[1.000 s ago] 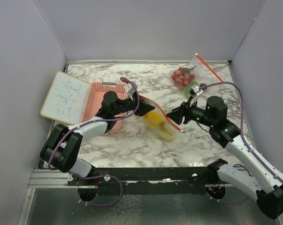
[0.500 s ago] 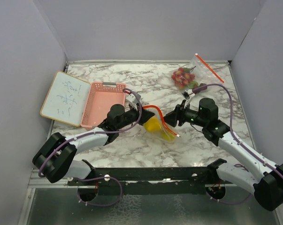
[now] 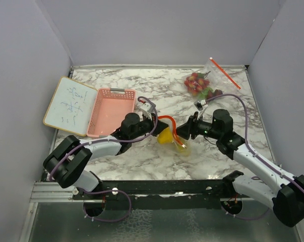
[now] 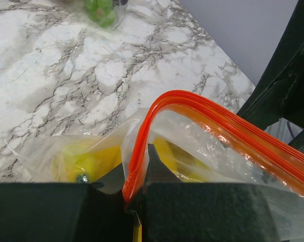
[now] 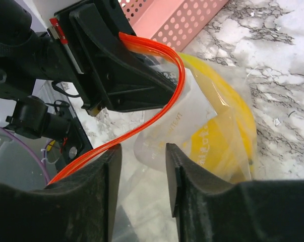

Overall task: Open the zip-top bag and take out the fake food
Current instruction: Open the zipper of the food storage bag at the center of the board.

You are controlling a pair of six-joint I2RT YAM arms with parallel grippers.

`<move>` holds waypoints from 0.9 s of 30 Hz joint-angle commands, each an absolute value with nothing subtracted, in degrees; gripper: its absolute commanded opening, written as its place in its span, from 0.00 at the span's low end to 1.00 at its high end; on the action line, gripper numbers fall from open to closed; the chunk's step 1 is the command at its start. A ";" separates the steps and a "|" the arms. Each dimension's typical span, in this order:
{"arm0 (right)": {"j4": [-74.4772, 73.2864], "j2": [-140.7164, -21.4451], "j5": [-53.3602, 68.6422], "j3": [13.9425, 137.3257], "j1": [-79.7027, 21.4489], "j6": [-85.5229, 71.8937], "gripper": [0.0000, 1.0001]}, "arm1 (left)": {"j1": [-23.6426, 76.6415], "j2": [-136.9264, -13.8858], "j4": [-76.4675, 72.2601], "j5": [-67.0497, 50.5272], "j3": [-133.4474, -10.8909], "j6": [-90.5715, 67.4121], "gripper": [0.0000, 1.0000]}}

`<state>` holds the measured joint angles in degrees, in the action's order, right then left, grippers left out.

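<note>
Fingers [image 4: 202, 212] of the left gripper [image 4: 135, 196] are pressed together, pinching the orange zip strip [image 4: 141, 146] of the zip-top bag [image 3: 168, 137] at its left end. Facing it from the right, the right gripper [image 5: 141, 156] has its 2 fingers [image 5: 207, 201] spread, with clear bag film in the gap; whether they touch the film is hard to tell. Yellow fake food [image 5: 227, 146] sits inside the bag, near the middle of the marble table [image 3: 141, 161]. 1 second bag [image 3: 199, 83] holding red and green pieces lies at the far right, and a pink basket [image 3: 110, 111] lies to the left.
</note>
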<state>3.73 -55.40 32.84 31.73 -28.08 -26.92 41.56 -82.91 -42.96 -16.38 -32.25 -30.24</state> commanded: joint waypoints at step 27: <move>-8.67 -56.01 8.83 47.19 -28.64 -19.85 0.02 | 45.10 -92.77 -31.56 -22.54 -57.49 -21.12 0.75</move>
